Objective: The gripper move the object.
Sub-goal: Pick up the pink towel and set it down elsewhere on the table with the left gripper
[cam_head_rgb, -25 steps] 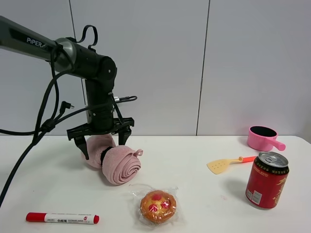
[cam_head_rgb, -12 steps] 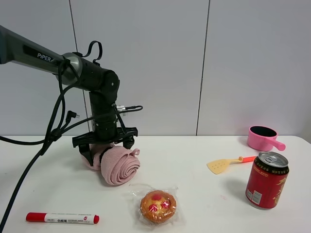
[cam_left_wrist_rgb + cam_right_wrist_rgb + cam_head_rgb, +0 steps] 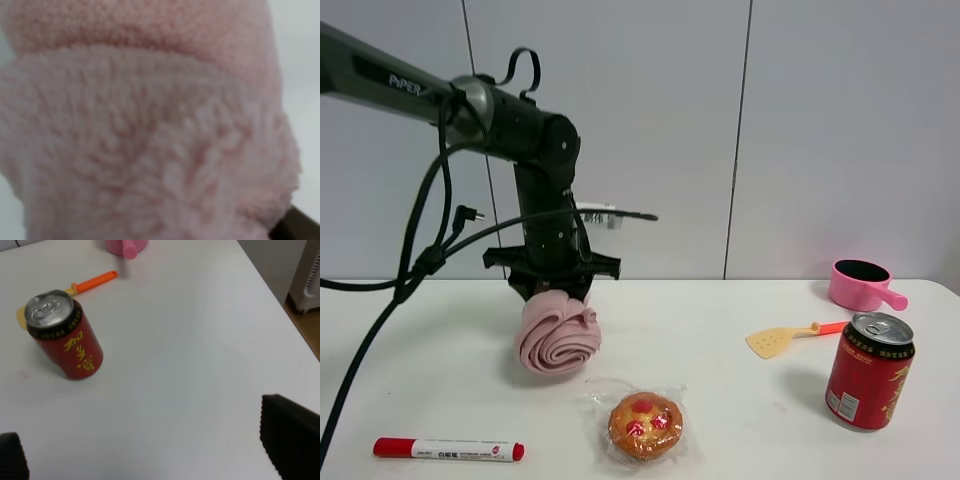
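The pink rolled towel [image 3: 557, 335] hangs from my left gripper [image 3: 553, 284] at the left of the table, its rolled end facing the camera. The gripper is shut on the towel's top, with the fingertips buried in the fabric. I cannot tell whether the towel's bottom touches the table. The towel [image 3: 150, 130] fills the left wrist view, with one dark fingertip [image 3: 300, 227] at the edge. My right gripper [image 3: 150, 460] is open and empty over bare table, and only its two dark fingertips show. It is out of the exterior high view.
A wrapped pastry [image 3: 644, 424] lies in front of the towel. A red marker [image 3: 448, 449] lies at the front left. A red can [image 3: 868, 370], a yellow spatula [image 3: 786, 338] and a pink toy pot [image 3: 863, 284] are at the right. The table edge [image 3: 280, 305] runs well away from the can.
My left gripper has closed on the towel, turned and shifted slightly right. The towel still has its rolled end facing the camera.
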Robot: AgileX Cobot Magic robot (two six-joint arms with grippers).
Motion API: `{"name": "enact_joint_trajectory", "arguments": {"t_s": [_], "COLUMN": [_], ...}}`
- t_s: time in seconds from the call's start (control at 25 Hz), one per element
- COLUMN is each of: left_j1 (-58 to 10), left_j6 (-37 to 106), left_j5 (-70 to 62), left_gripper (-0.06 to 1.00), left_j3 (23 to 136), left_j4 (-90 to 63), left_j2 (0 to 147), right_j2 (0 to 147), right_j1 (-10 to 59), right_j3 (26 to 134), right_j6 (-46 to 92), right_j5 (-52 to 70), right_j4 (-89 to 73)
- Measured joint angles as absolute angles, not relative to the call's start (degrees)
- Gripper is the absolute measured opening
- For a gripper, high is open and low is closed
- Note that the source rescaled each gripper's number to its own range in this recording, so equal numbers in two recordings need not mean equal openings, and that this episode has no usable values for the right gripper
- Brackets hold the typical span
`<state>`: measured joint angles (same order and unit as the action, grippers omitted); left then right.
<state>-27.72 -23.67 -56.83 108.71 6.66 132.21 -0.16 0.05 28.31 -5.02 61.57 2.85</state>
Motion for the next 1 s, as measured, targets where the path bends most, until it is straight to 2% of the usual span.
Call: {"name": "enact_joint_trajectory", "arguments": {"t_s": [0.2,0.52,0.72,1.0], "left_j1": [-31.27,-36.78,-37.60,-38.38], "left_j6": [-11.96,8.26,22.43,55.94], "left_j5": [-57.44,-57.93,-48.22,-39.75], "left_gripper": [0.00,0.00,0.00,0.00], "left_j3": [116.80,134.58,136.15,136.47], "left_j4": [10.38,10.83,7.93,-2.13], "left_j2": [125.86,124.77,125.10,130.25], "right_j2": [-0.16,-0.16,-0.16,-0.16], "right_j1": [0.05,0.05,0.05,0.05], "right_j3": [28.31,28.31,28.31,28.31], "right_j6": [-5.02,-5.02,-5.02,-5.02], "right_j5": [61.57,61.57,61.57,61.57], "right_j4": [2.85,2.85,2.85,2.85]}}
